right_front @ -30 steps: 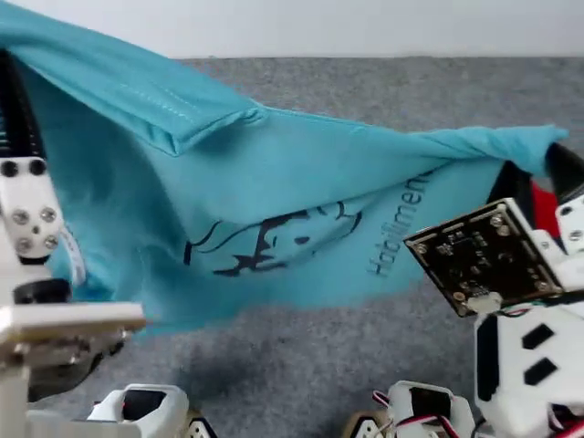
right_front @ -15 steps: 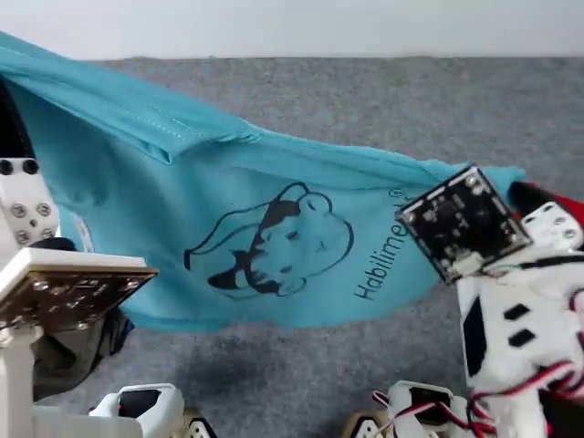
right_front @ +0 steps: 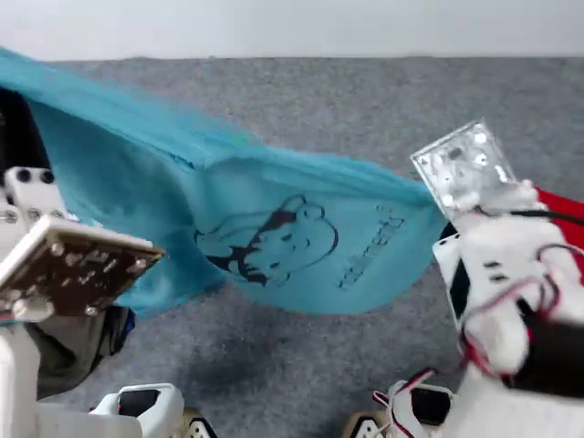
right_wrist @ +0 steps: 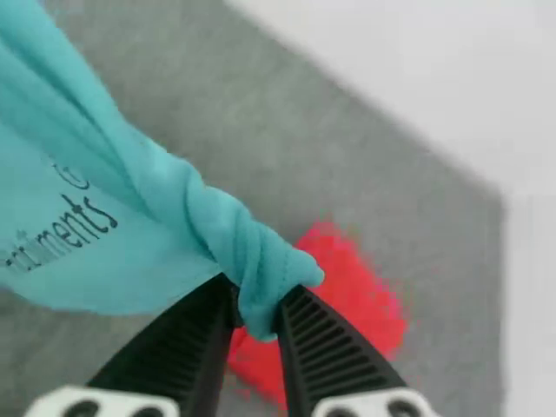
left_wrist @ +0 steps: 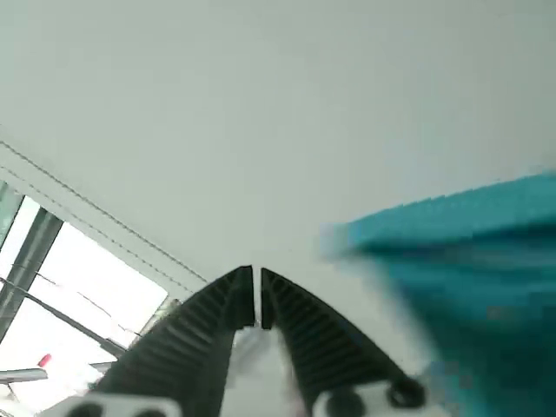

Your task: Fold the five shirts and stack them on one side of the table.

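Across the middle of the high view, from upper left down to centre right, the teal shirt [right_front: 274, 205] hangs stretched in the air above the grey counter [right_front: 365, 100], held by the right arm alone, its lower edge sagging in a soft curve. The front faces the cam, w/ a black line drawing [right_front: 265, 239] and a row of lettering [right_front: 370, 245] beside it. The fabric looks thin and matte, w/ a folded ridge along the top edge. The counter surface is felt-like, speckled grey, running back to a white wall [right_front: 319, 27]. The left arm [right_front: 23, 205] and right arm [right_front: 497, 274] have white plastic shells, and each carries a bare circuit board studded w/ solder points: the left board [right_front: 78, 269] at lower left, the right board [right_front: 464, 169] at centre right.

The high view gives the shirt's full spread; the right wrist view gives the grip itself. The right hand [right_wrist: 258, 300] is clamped on a twisted, rope-like corner of the shirt, black ribbed fingers [right_wrist: 187, 334] pinching it from both sides. Beyond it a red cloth [right_wrist: 352, 287] lies flat on the counter; the high view catches its edge at far right.

The left wrist view has pale wall and a bright window [left_wrist: 52, 304]. The left hand [left_wrist: 256, 280] is clenched, its fingers meeting w/ a hairline slit. Teal cloth runs alongside it to its base.
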